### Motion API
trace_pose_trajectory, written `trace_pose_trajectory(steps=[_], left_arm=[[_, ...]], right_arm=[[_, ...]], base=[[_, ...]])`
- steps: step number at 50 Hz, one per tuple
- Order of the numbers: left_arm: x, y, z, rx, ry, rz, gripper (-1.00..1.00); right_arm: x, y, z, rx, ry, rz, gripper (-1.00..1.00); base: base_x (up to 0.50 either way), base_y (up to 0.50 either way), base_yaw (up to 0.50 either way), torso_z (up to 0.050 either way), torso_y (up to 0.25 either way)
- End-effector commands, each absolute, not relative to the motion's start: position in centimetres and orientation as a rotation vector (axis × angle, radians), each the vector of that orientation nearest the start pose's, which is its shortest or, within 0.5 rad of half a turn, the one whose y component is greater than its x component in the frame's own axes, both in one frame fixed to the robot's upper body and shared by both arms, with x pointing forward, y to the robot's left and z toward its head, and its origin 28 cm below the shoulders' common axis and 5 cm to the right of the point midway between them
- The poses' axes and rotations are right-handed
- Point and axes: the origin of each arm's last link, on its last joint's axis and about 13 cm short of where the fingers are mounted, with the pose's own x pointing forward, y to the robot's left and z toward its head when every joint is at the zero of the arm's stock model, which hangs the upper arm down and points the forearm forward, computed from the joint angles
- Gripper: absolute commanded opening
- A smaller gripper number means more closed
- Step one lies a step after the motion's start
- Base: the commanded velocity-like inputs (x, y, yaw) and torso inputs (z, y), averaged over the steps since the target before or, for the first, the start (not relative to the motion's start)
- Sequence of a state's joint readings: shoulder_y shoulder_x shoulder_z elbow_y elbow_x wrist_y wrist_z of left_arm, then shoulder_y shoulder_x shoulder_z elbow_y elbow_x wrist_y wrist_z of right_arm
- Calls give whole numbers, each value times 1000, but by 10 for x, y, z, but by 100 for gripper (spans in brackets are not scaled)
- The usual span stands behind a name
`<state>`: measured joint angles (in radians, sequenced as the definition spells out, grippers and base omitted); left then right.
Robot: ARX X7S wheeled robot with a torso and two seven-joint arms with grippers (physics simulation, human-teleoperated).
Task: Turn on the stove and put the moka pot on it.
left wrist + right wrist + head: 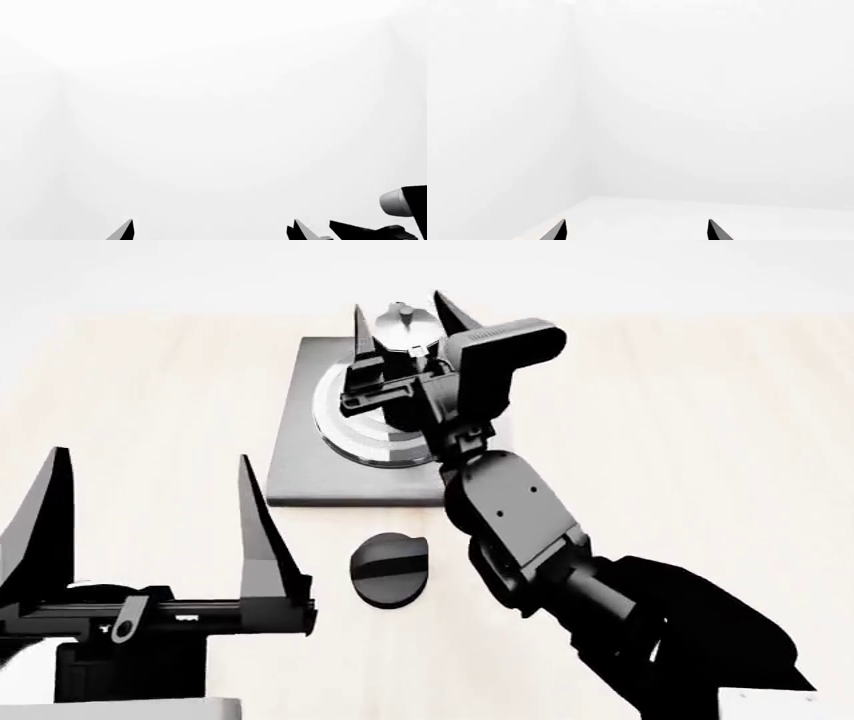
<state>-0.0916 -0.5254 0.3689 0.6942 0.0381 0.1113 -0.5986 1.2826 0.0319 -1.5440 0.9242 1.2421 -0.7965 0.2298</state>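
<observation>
Moka pot [404, 332], small, black and faceted with a shiny silver lid and a knob on top, is seen in the head view standing on the raised concentric ring burner of the flat square grey metal stove plate [302, 465]. It is flanked by the two pointed black fingers [359, 332] of the right gripper [400, 325], one on each side of the lid; the fingers are spread apart, and whether they touch the pot cannot be told, since the lower body is hidden behind the gripper's housing. The small round black stove knob [390, 569] lies on the pale wooden tabletop [694, 440], just beside the near edge of the plate and well short of the right fingertips. The left gripper [150, 505] is held nearer the camera, apart from the plate, its two fingers spread wide with nothing between them; the knob is found just beyond its inner finger. In the left wrist view the left gripper's finger tips [125, 231] and part of a dark object at the lower right are shown against a blank white background, and in the right wrist view only the right gripper's tips [556, 231].
</observation>
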Motion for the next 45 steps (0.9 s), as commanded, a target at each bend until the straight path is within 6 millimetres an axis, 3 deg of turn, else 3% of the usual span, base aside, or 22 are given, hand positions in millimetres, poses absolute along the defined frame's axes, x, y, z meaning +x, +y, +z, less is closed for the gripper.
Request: trace_pose_trajectory(steps=[1, 13, 23, 31, 45], left_arm=[[187, 214, 187, 181, -891, 57, 100], [189, 217, 219, 234, -957, 67, 100], [190, 219, 245, 290, -1046, 57, 100], [189, 222, 252, 292, -1070, 64, 100], [186, 226, 254, 303, -1071, 75, 100]], right_arm=[[375, 10, 252, 135, -749, 518, 100], [339, -3, 296, 131, -914, 513, 100], [303, -29, 335, 52, -1079, 338, 100], [276, -48, 348, 12, -1127, 274, 100], [238, -76, 350, -58, -1195, 174, 100]], base=[[0, 0, 0, 0, 0], [0, 0, 0, 0, 0], [0, 0, 0, 0, 0], [0, 0, 0, 0, 0], [0, 0, 0, 0, 0]])
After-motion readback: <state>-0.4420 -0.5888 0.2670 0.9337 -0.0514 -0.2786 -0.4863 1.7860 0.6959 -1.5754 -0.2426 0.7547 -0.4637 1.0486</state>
